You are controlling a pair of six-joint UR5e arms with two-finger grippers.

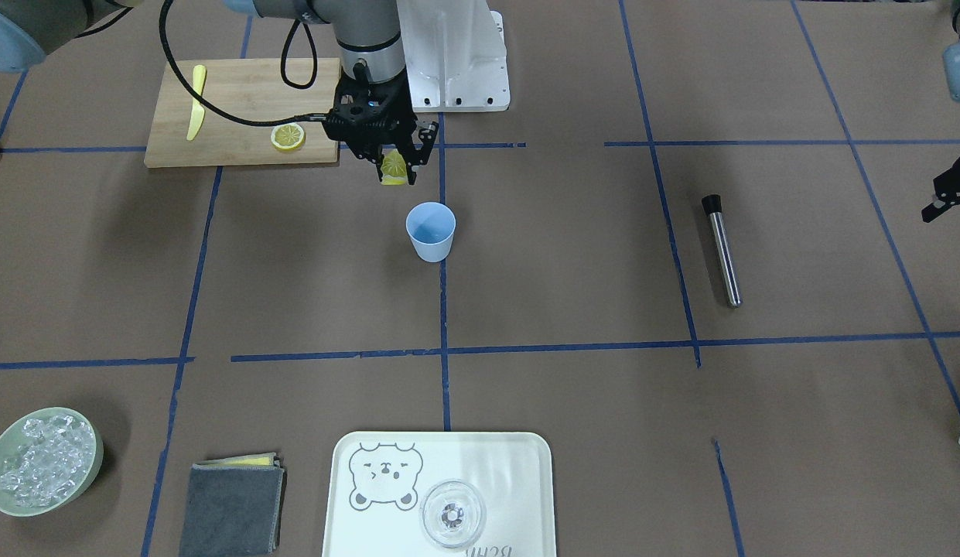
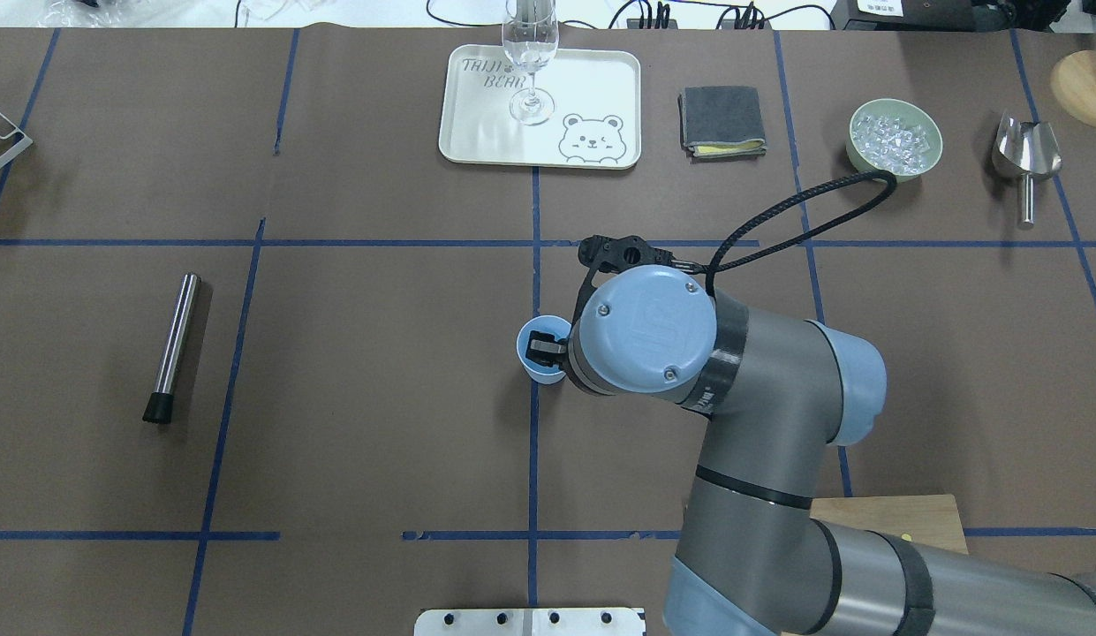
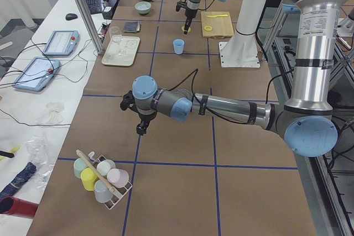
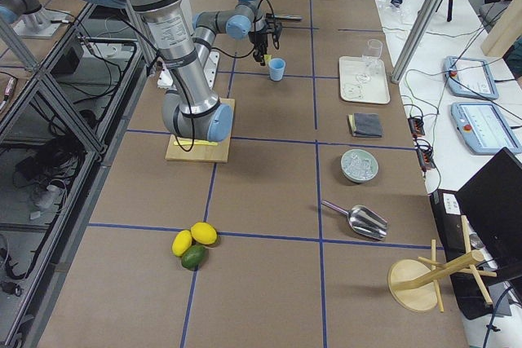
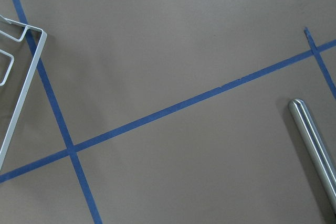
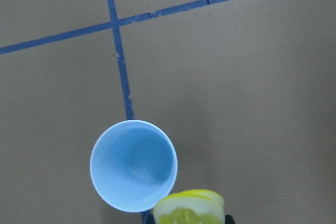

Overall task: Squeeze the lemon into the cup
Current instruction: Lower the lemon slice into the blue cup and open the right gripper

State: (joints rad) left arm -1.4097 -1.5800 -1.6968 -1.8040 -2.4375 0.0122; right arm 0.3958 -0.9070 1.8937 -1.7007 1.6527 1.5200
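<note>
Front view: cup point(image 1: 431, 230) mid-frame, upright. Lemon point(image 1: 394, 165) held in right gripper point(image 1: 396, 173), just upper left of it. Board point(image 1: 240, 108) upper left, rod point(image 1: 723, 251) right, tray point(image 1: 495, 464) bottom centre.

The cream tray point(image 2: 600, 79) carries dark hand-drawn lettering in its corner reading "TAIJI BEAR", on two lines, the ends of both partly behind the stem of the wine glass point(image 2: 530, 53). The blue joint cap point(image 2: 646, 329) of the right arm bears only small screws. Nothing else is legible.
</note>
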